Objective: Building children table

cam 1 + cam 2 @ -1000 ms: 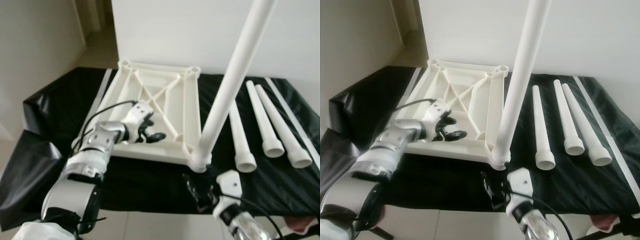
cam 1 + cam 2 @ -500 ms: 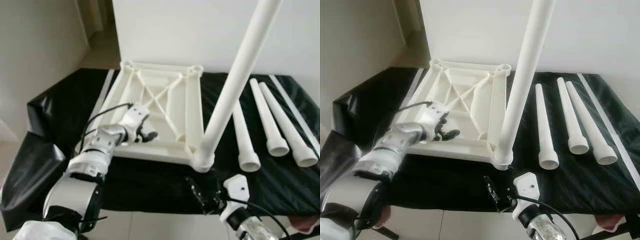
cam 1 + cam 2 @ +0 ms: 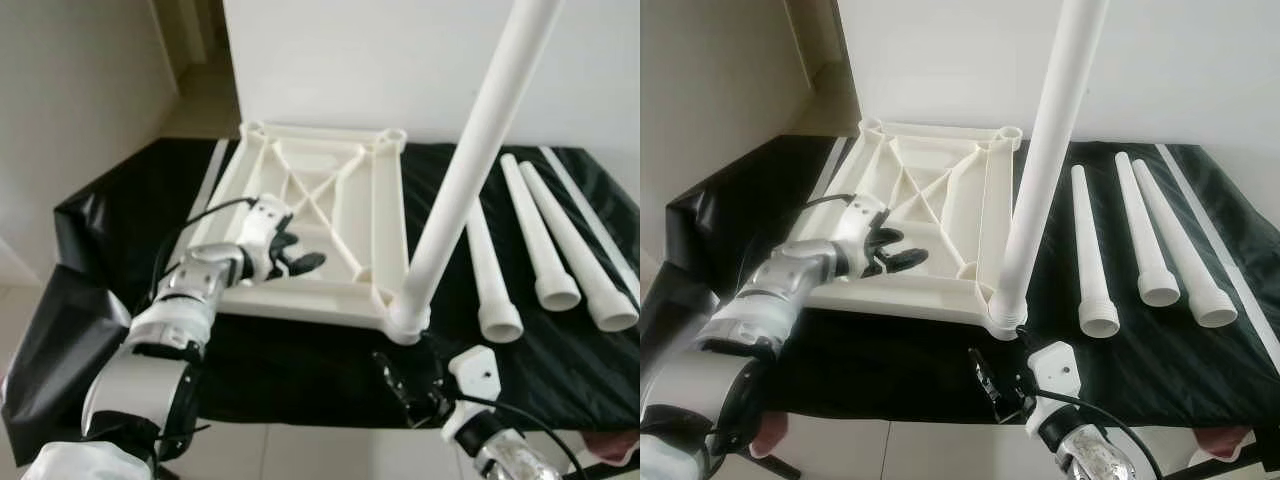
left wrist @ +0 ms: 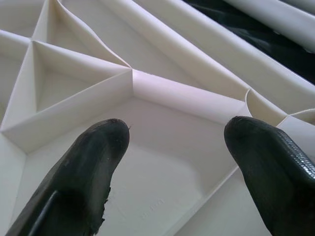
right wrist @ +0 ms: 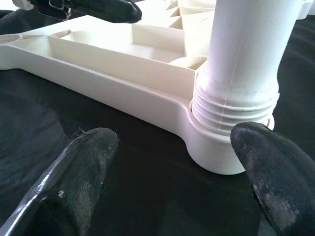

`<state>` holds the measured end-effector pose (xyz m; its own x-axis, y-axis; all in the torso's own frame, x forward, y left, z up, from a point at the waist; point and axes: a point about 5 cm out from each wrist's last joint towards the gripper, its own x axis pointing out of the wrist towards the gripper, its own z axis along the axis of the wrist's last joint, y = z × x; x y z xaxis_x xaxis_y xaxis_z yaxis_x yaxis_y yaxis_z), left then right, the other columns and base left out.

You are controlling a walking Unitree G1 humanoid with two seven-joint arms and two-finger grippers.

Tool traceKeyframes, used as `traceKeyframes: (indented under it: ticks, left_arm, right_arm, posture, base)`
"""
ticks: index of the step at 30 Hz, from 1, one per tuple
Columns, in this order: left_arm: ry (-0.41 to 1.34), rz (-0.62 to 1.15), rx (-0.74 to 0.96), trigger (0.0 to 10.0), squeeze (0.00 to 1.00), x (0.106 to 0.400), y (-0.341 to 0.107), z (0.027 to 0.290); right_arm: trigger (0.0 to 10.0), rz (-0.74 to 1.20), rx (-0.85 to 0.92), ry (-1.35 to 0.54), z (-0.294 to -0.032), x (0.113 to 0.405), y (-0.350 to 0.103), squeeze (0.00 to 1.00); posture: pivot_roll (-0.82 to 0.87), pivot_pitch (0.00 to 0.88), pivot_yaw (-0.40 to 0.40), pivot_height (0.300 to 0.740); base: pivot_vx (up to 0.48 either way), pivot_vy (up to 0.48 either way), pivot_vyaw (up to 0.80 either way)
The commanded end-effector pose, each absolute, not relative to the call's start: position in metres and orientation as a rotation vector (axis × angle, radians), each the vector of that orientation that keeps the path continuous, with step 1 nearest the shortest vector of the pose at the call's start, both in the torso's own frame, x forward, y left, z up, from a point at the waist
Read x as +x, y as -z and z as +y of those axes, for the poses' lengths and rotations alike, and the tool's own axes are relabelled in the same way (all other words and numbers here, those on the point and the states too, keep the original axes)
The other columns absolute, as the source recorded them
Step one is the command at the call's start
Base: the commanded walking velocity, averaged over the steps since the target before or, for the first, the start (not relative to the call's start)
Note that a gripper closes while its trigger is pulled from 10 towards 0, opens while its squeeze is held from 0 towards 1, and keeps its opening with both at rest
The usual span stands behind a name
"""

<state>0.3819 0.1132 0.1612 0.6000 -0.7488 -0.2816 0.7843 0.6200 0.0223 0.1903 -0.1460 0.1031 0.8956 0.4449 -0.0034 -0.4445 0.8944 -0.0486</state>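
Left gripper (image 3: 298, 262), left of centre in the head views, hangs over the ribbed underside of the white tabletop (image 3: 310, 195), its two black fingers (image 4: 93, 162) spread apart above a shallow pocket between the ribs and pinching nothing. That tabletop lies upside down on a black sheet (image 3: 120, 220) and fills the middle of the frame, with round sockets at its corners. One white leg (image 3: 470, 170) stands upright in the near right corner socket (image 3: 405, 318) and runs up out of the top right of the frame; the right wrist view shows its threaded collar (image 5: 236, 101) seated in the socket. Right gripper (image 3: 405, 385), at the lower right of the frame, sits low just in front of that corner, its fingers (image 5: 83, 167) wide apart on either side of the socket, apart from it and closed on nothing. Three more white legs (image 3: 540, 245) lie side by side on the sheet at the right of the frame, wide ends toward the camera.
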Motion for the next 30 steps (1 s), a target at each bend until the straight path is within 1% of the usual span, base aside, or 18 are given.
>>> traceKeyframes:
  ticks: [1, 3, 4, 5, 8, 10, 18, 24, 25, 28, 30]
  left_arm:
    - [1.074, 0.279, 0.156, 10.0, 0.0, 0.372, -0.156, 0.113]
    - [1.087, 0.308, 0.225, 10.0, 0.0, 0.369, -0.148, 0.113]
    - [1.087, 0.308, 0.225, 10.0, 0.0, 0.369, -0.148, 0.113]
    - [1.102, 0.324, 0.272, 10.0, 0.0, 0.367, -0.143, 0.113]
    - [1.094, 0.352, 0.31, 10.0, 0.0, 0.367, -0.139, 0.117]
    - [1.087, 0.392, 0.391, 10.0, 0.0, 0.366, -0.132, 0.121]
    - [1.069, 0.415, 0.374, 10.0, 0.0, 0.367, -0.13, 0.12]
    - [0.976, 0.477, 0.39, 10.0, 0.0, 0.37, -0.122, 0.12]
    - [0.944, 0.513, 0.404, 10.0, 0.0, 0.369, -0.117, 0.118]
    - [0.936, 0.522, 0.408, 10.0, 0.0, 0.369, -0.116, 0.118]
    - [0.895, 0.541, 0.392, 10.0, 0.0, 0.369, -0.113, 0.115]
  right_arm:
    - [10.0, 0.0, -0.049, -0.464, -0.148, 0.191, -0.1, 0.0]
    - [10.0, -0.004, -0.051, -0.464, -0.148, 0.193, -0.101, 0.0]
    - [10.0, -0.004, -0.051, -0.464, -0.148, 0.193, -0.101, 0.0]
    - [10.0, -0.006, -0.05, -0.464, -0.147, 0.194, -0.101, 0.0]
    - [10.0, -0.01, -0.053, -0.463, -0.147, 0.196, -0.1, 0.0]
    - [10.0, -0.02, -0.054, -0.453, -0.147, 0.199, -0.101, 0.0]
    - [10.0, -0.026, -0.058, -0.448, -0.146, 0.2, -0.101, 0.0]
    - [10.0, -0.03, -0.069, -0.444, -0.146, 0.202, -0.101, 0.0]
    - [10.0, -0.032, -0.071, -0.442, -0.146, 0.203, -0.101, 0.0]
    - [10.0, -0.033, -0.072, -0.442, -0.146, 0.204, -0.101, 0.0]
    - [10.0, -0.034, -0.076, -0.441, -0.146, 0.204, -0.101, 0.0]
  posture:
    - [-0.04, 0.0, 0.039, 0.74]
    - [-0.04, 0.0, 0.037, 0.74]
    - [-0.04, 0.0, 0.037, 0.74]
    - [-0.04, 0.0, 0.038, 0.74]
    - [-0.04, 0.0, 0.037, 0.74]
    - [-0.04, 0.0, 0.04, 0.74]
    - [-0.05, 0.0, 0.045, 0.74]
    - [-0.05, 0.0, 0.049, 0.74]
    - [-0.05, 0.0, 0.05, 0.74]
    - [-0.05, 0.0, 0.05, 0.74]
    - [-0.05, 0.0, 0.056, 0.74]
  base:
    - [0.0, 0.0, 0.0]
    - [0.0, 0.0, 0.0]
    - [0.0, 0.0, 0.0]
    - [0.0, 0.0, 0.0]
    - [0.0, 0.0, 0.0]
    - [0.0, 0.0, 0.0]
    - [0.0, 0.0, 0.0]
    - [0.0, 0.0, 0.0]
    - [0.0, 0.0, 0.0]
    - [0.0, 0.0, 0.0]
    - [0.0, 0.0, 0.0]
